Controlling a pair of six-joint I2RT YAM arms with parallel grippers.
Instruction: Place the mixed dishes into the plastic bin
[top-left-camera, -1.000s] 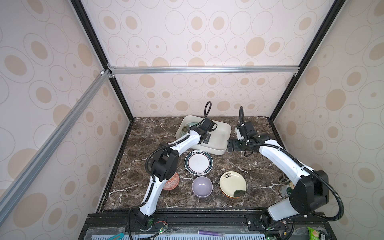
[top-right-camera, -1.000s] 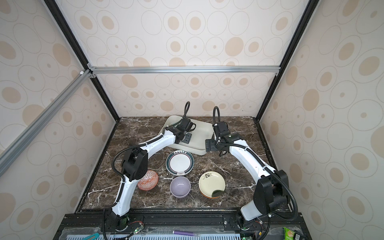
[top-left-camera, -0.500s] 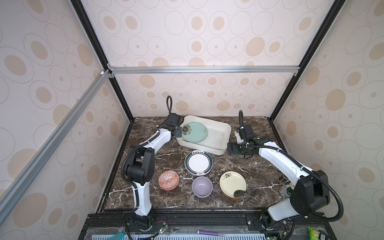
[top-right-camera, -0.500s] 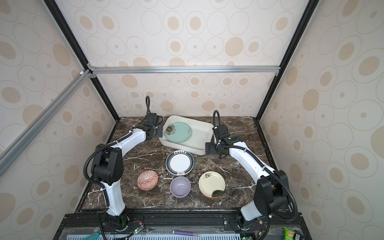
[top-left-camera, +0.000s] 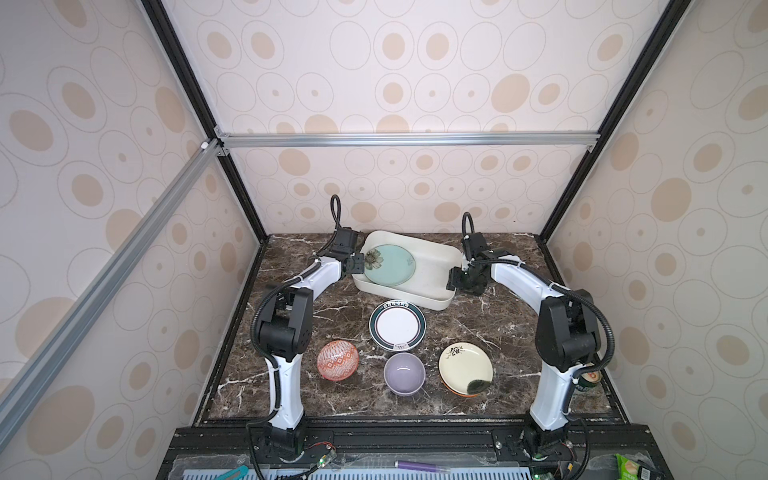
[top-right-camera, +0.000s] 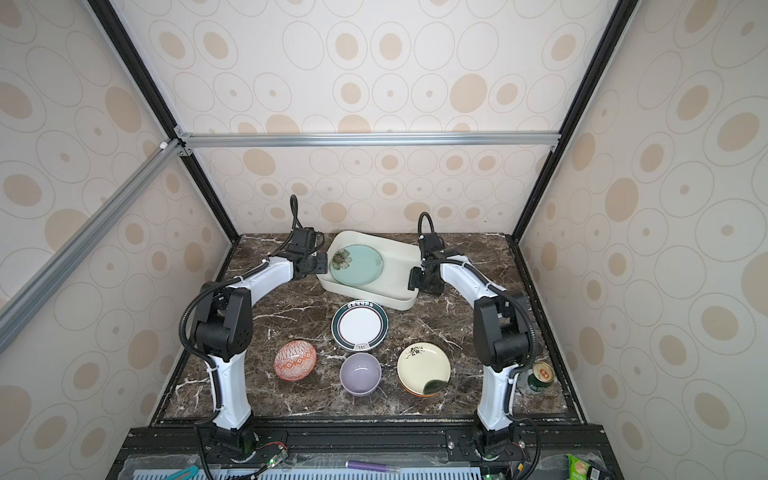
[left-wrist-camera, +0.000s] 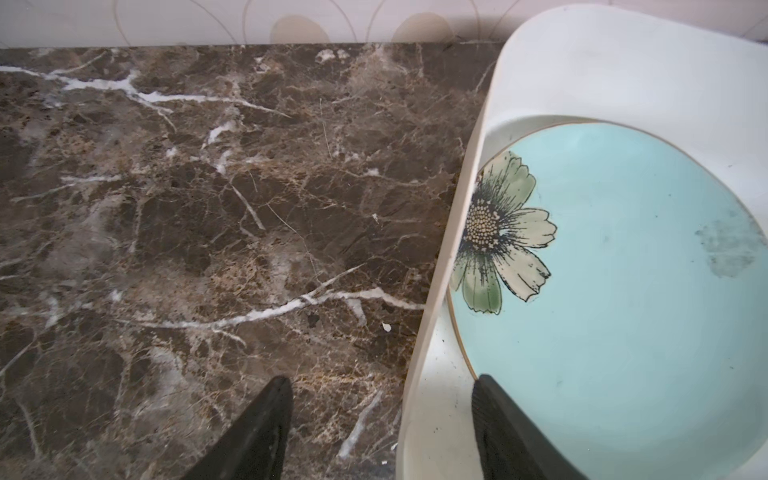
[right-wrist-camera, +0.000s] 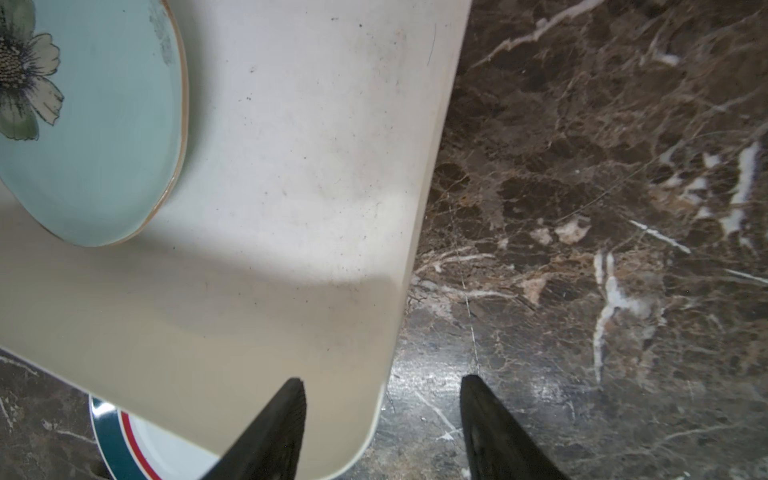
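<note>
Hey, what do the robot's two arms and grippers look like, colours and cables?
The left arm and right arm match: glossy white link shells between black joint housings. Each has a black ribbed cable hose looping beside its joint and a thin black cable arching over the wrist. The left gripper and right gripper are black, with tapered, ribbed jaws.
</note>
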